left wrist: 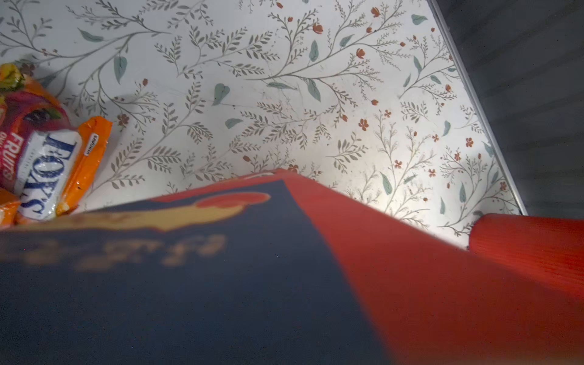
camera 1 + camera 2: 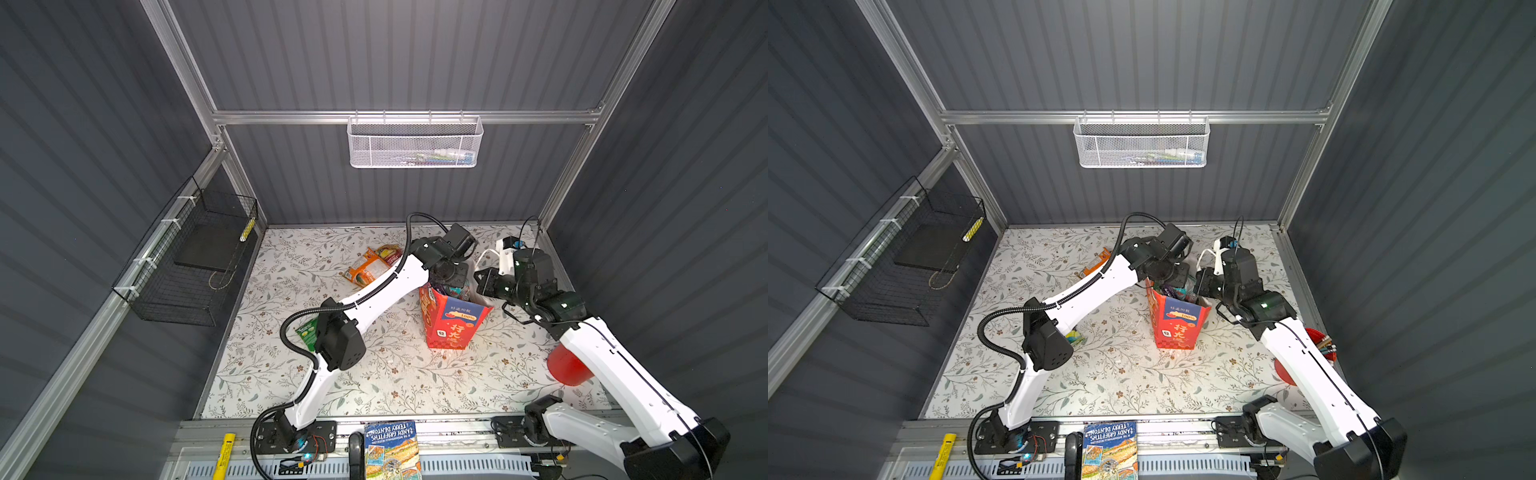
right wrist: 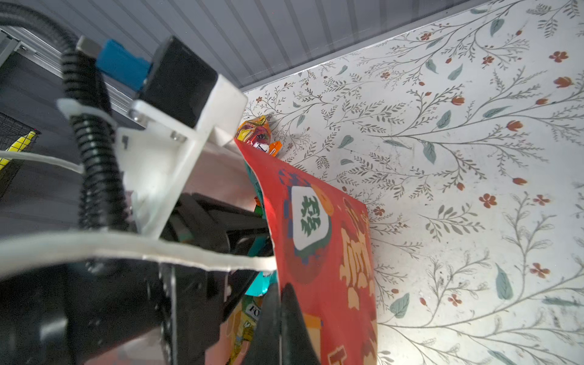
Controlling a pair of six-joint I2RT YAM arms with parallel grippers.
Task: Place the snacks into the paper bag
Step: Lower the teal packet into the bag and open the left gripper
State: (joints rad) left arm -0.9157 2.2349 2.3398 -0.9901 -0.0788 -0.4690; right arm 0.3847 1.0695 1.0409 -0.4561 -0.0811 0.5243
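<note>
Mostly bagged: snack packets (image 2: 455, 291) crowd the mouth of the upright paper bag (image 2: 451, 332).
Over them the left gripper (image 2: 449, 277) dips into that mouth, its jaws hidden, so I cannot tell their spread. The right gripper (image 3: 280, 297) is pinched on the bag's rim. Two orange packets (image 2: 372, 266) lie beyond the bag's left side, and a green packet (image 2: 307, 330) lies well left of it.

Reference: floral mat (image 2: 374, 374). Red cup (image 2: 567, 368) at right edge; illustrated book (image 2: 392, 451) past near edge, yellow tool (image 2: 226, 455) past near-left corner — white mesh basket (image 2: 415, 143) above far edge, black wire basket (image 2: 187, 266) off left edge.
</note>
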